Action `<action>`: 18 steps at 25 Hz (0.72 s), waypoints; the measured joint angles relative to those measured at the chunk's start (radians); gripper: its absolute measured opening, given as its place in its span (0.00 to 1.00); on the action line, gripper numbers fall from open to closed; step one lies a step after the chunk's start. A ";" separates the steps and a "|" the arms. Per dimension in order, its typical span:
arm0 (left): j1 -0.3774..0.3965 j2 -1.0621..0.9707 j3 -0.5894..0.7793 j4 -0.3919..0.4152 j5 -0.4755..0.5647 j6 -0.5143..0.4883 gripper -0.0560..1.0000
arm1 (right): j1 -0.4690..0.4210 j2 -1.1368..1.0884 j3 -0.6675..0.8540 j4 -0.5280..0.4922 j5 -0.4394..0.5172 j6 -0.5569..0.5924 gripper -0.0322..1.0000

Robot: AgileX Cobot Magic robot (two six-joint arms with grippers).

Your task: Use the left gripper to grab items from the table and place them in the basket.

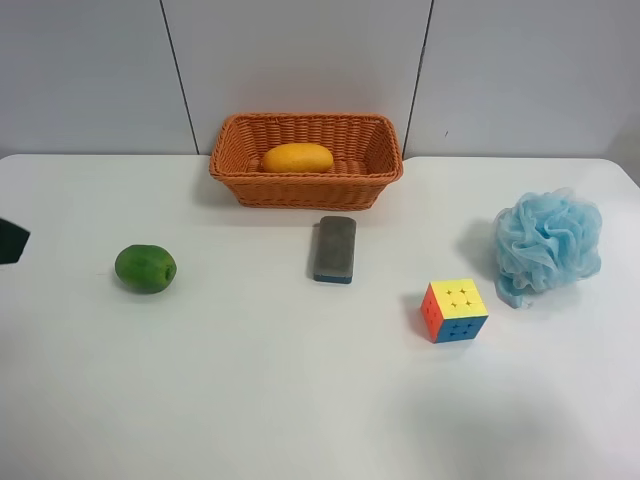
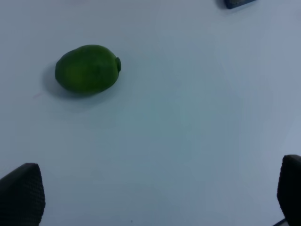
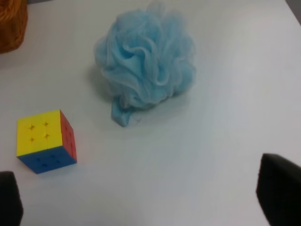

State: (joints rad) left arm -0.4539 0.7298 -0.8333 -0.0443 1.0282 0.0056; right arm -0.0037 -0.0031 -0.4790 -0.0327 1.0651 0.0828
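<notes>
While both arms hang above the table, notes as follows:
L gripper (image 2: 155,197): jaws spread wide, nothing btwn them; only two black fingertips (image 2: 21,193) show at the corners of the left wrist view, clear of the surface.
Green fruit (image 2: 87,68): lies on the table ahead of the L gripper, off to one side of the gap, not touched. Exterior high view has it (image 1: 146,268) alone, towards that view's left.
R gripper (image 3: 146,193): also wide apart, empty; dark finger (image 3: 280,188) at frame corner.
Puzzle cube (image 3: 44,140): on table near R gripper, yellow face up, red and blue sides showing.
Bath puff (image 3: 146,59): light blue, just beyond the cube, apart from it.
Grey block (image 1: 334,249): blue base, lies flat just in front of the basket, not touching it.
Basket (image 1: 240,140): at far edge of table (image 1: 250,400), by the wall.
Mango (image 1: 297,157): inside basket, lying on its side.
Dark shape (image 1: 12,240): at left edge of exterior high view, prob. arm part; can't tell which.
</notes>
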 joint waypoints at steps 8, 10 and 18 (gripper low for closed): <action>0.000 -0.251 0.183 0.007 0.000 0.005 0.99 | 0.000 0.000 0.000 0.000 0.000 0.000 0.99; 0.000 -0.294 0.217 0.007 0.001 0.007 0.99 | 0.000 0.000 0.000 0.000 0.000 0.000 0.99; 0.001 -0.403 0.299 0.026 0.005 0.007 0.99 | 0.000 0.000 0.000 0.000 0.000 0.000 0.99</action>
State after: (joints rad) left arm -0.4527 0.3273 -0.5340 -0.0183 1.0336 0.0127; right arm -0.0037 -0.0031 -0.4790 -0.0327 1.0651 0.0828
